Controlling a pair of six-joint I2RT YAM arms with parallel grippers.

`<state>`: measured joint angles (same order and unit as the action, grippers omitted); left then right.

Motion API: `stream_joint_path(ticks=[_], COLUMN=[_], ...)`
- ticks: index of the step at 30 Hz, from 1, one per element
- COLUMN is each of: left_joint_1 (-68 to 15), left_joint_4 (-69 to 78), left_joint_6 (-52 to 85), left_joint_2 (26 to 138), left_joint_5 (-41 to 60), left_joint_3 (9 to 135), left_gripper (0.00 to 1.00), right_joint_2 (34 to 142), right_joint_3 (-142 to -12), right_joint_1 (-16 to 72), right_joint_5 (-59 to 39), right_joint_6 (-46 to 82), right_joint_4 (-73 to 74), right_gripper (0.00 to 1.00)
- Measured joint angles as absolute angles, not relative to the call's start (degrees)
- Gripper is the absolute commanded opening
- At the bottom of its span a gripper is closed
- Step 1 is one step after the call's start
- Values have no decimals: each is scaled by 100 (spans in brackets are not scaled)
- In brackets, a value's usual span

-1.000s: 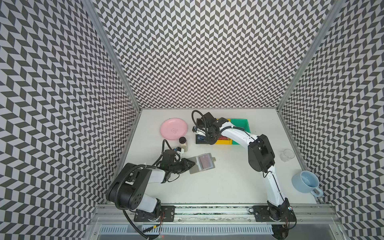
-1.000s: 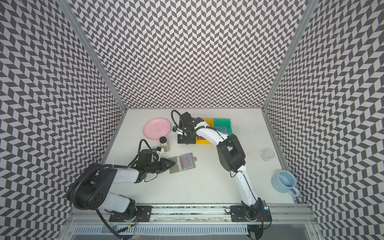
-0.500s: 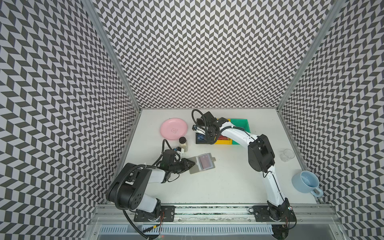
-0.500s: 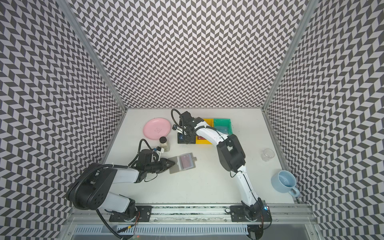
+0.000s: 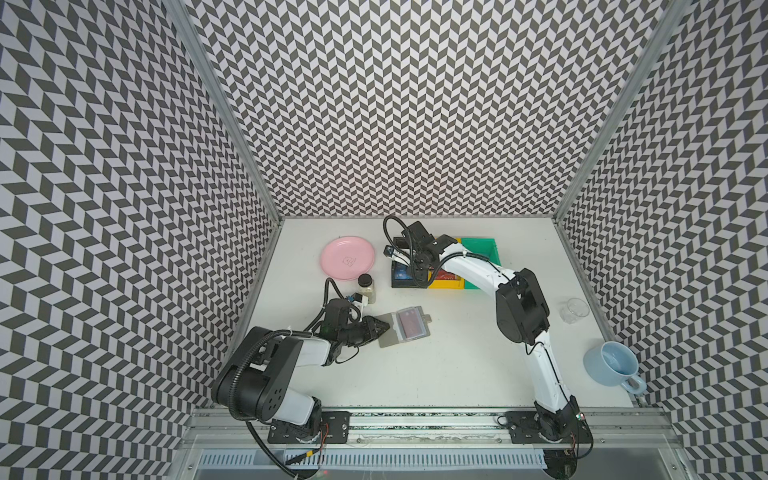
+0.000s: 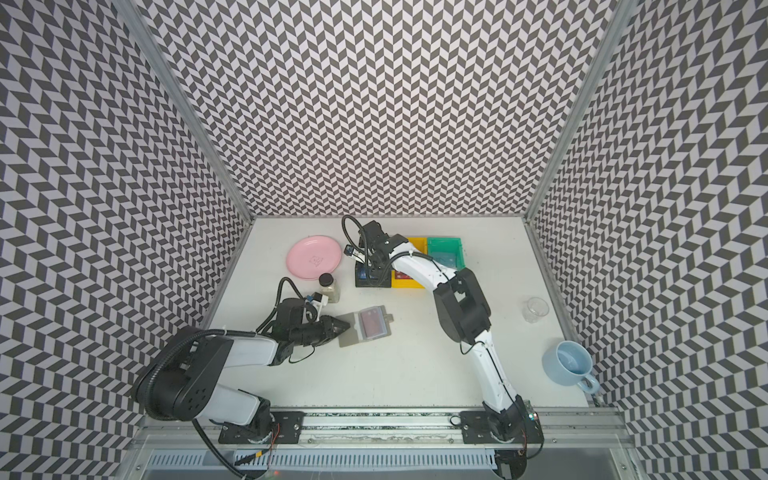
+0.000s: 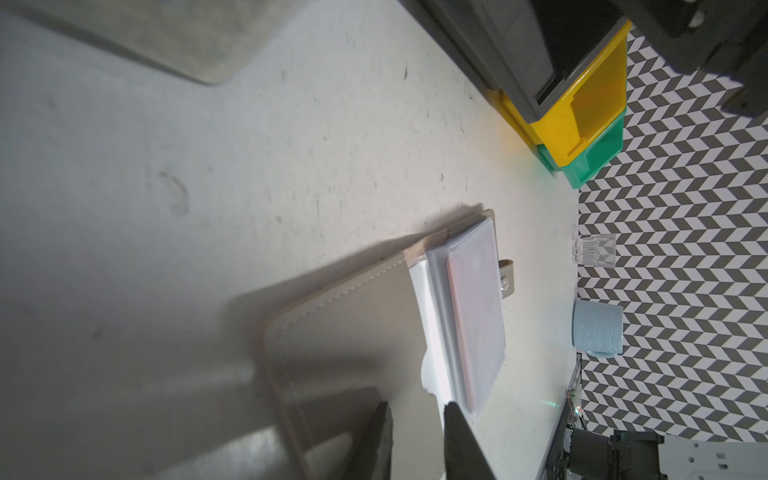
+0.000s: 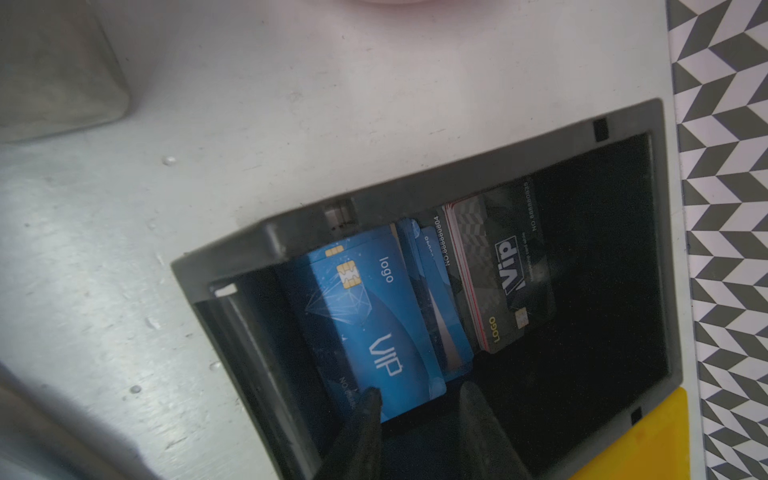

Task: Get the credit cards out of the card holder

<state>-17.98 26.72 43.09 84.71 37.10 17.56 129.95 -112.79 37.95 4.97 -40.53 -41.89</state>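
Right wrist view: the blue VIP card (image 8: 374, 324) could be caught and dragged out by the unclenched right gripper (image 8: 419, 392) on withdrawal, while the card holder (image 7: 353, 332) is clamped by the left gripper (image 7: 417, 406).

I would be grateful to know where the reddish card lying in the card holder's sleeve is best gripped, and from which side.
Probably take the reddish card by its long edge away from the left gripper, coming from the right. It lies flat in the open card holder, and the left gripper holds the cover on the other side.
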Motion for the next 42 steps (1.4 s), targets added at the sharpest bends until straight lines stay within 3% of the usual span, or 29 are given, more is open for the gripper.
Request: stream_joint_path(ticks=[5, 10, 17, 25, 42], left_joint_1=[-1800, -1811, -1909, -2029, -2029], left_joint_4=[2598, 2469, 2392, 2399, 2668], left_joint_6=[4311, 4305, 4303, 4313, 4289], left_joint_2=[8335, 7994, 7826, 8005, 8425], left_joint_5=[3715, 3712, 3664, 3564, 3435], left_joint_3=[1756, 1756, 1754, 1686, 1651], left_gripper=[24, 24, 24, 23, 22], right_joint_2=[12597, 11150, 9537, 9577, 10381], right_joint_3=[-10685, -9070, -7050, -5725, -5675], right_joint_1=[3785, 3780, 3778, 3774, 3774], right_joint_5=[156, -486, -1260, -1916, -2405], right_joint_6=[-3553, -2727, -1280, -390, -97], right_joint_4=[-3979, -3586, -2416, -1680, -1022], right_gripper=[34, 31, 15, 5, 1])
